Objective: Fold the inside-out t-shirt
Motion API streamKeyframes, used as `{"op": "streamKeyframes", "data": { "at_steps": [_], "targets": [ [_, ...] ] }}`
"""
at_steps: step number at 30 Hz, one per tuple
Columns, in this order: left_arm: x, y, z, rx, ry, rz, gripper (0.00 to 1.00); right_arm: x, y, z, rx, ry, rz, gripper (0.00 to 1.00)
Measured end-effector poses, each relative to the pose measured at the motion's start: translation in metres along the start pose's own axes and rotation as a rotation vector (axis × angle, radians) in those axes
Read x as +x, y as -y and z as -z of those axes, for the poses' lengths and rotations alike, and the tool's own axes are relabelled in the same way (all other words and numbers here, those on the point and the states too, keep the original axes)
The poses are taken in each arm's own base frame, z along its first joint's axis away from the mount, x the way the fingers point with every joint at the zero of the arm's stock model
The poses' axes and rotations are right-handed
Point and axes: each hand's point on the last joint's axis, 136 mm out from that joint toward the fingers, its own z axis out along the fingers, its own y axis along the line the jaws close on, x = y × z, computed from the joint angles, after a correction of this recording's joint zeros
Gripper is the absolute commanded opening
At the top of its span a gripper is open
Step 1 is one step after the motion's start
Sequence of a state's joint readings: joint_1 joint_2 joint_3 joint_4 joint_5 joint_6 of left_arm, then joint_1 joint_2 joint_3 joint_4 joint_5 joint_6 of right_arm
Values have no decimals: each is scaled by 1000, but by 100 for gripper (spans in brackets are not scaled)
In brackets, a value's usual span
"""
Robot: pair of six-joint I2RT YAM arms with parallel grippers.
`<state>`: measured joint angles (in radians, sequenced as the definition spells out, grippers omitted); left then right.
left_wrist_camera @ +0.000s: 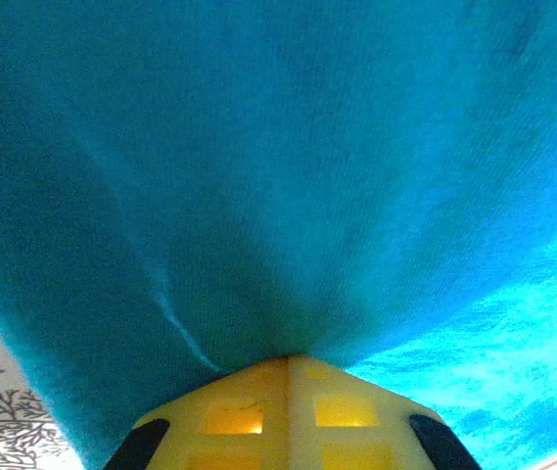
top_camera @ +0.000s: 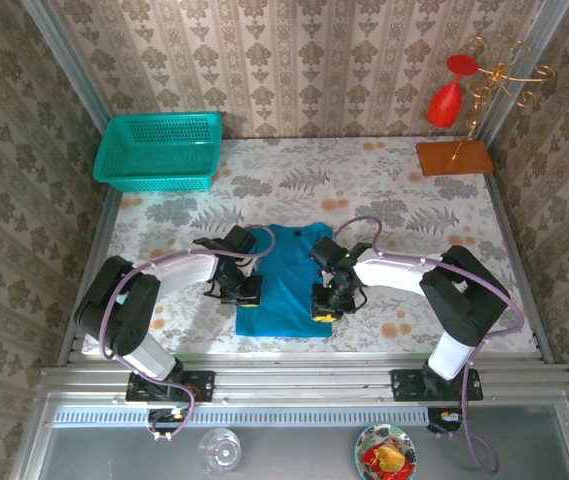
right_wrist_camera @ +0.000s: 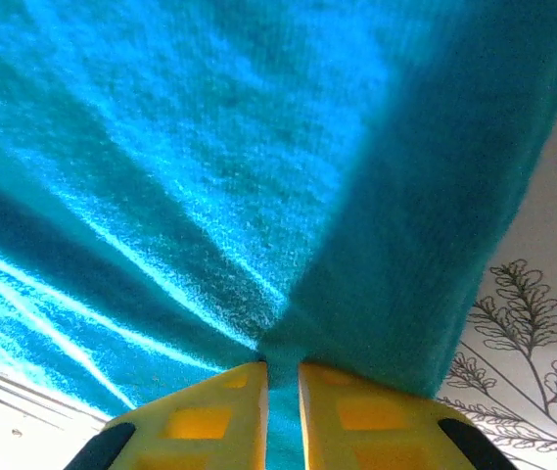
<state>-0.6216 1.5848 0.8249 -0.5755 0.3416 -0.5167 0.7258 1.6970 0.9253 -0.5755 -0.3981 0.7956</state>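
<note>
The teal-blue inside-out t-shirt (top_camera: 286,262) lies as a narrow rectangle in the middle of the floral table, between the two arms. My left gripper (top_camera: 246,292) is at the shirt's left edge. In the left wrist view its yellow fingers (left_wrist_camera: 249,416) meet at the gripper tip (left_wrist_camera: 293,360), with t-shirt cloth (left_wrist_camera: 258,176) pinched there and spreading away from it. My right gripper (top_camera: 324,308) is at the shirt's right edge near the front. In the right wrist view that gripper (right_wrist_camera: 280,367) is part open over a fold of t-shirt cloth (right_wrist_camera: 209,176) that runs down between its fingers.
A teal mesh basket (top_camera: 161,150) stands at the back left. A red glass (top_camera: 446,100) hangs on a wire stand with a wooden base (top_camera: 453,157) at the back right. The metal rail (top_camera: 304,382) runs along the near edge, close to the shirt's hem.
</note>
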Motion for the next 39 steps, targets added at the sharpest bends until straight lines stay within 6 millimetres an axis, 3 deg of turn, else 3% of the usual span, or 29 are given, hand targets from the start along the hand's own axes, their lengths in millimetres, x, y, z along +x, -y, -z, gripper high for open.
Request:
{"op": "streamKeyframes", "data": {
  "at_steps": [4, 7, 14, 18, 21, 24, 30, 39],
  "targets": [
    [0, -3, 6, -22, 16, -4, 10, 1, -2, 10, -5, 9, 7, 21],
    [1, -5, 16, -44, 31, -11, 10, -10, -10, 28, -31, 47, 11, 21],
    [-10, 4, 34, -38, 91, -33, 17, -97, -15, 94, -76, 251, -28, 25],
    [-12, 2, 39, -35, 109, -27, 18, -148, -7, 116, -39, 323, -47, 30],
    [-16, 1, 47, -26, 134, -16, 18, -174, 2, 114, -4, 328, -59, 32],
    [-19, -1, 54, -17, 160, -5, 18, -188, 11, 102, 33, 303, -73, 35],
    [-20, -7, 57, -17, 169, 16, 18, -203, 24, 82, 72, 258, -94, 37],
    [-17, -10, 55, -18, 159, 25, 18, -226, 26, 75, 65, 261, -108, 34]
  ]
}}
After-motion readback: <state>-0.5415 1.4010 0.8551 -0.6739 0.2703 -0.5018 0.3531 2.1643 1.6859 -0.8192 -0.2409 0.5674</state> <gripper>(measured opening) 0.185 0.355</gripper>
